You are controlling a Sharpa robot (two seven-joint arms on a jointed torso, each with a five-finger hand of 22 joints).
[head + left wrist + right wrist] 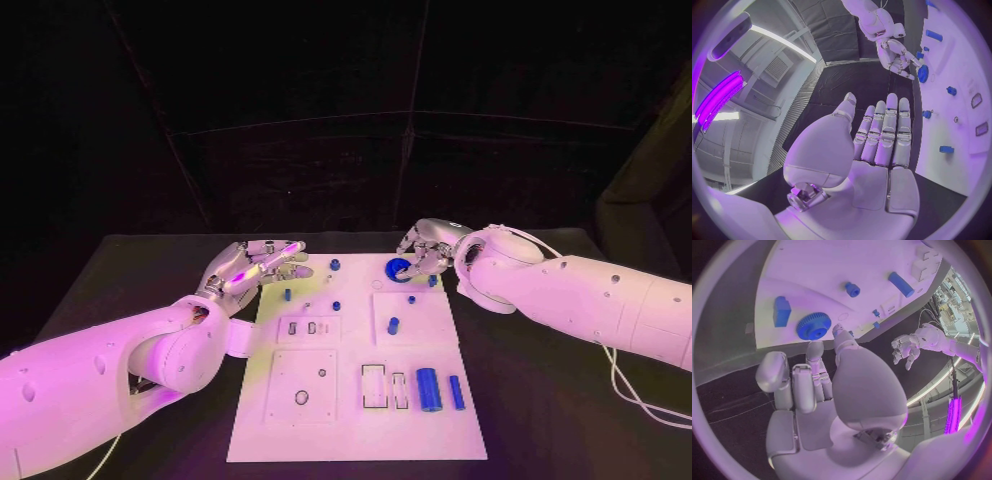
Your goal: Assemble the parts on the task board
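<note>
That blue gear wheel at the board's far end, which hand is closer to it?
The right hand, its fingertips right beside the blue gear. The left hand hovers off the board's opposite edge.

Violet-pink light washed the scene. In the head view it fell brightest on the flat white rectangular task board (361,400), the two glossy white arms and the silver many-fingered left hand (257,264), where a pale glare streak lay across the fingers. The black table (548,400) stayed dim, and the far background was almost black. In the left wrist view a glowing magenta lamp strip (720,97) and a white strip light (786,42) shone overhead. Both wrist views bent straight edges strongly and smeared detail toward the circle's rim.
</note>
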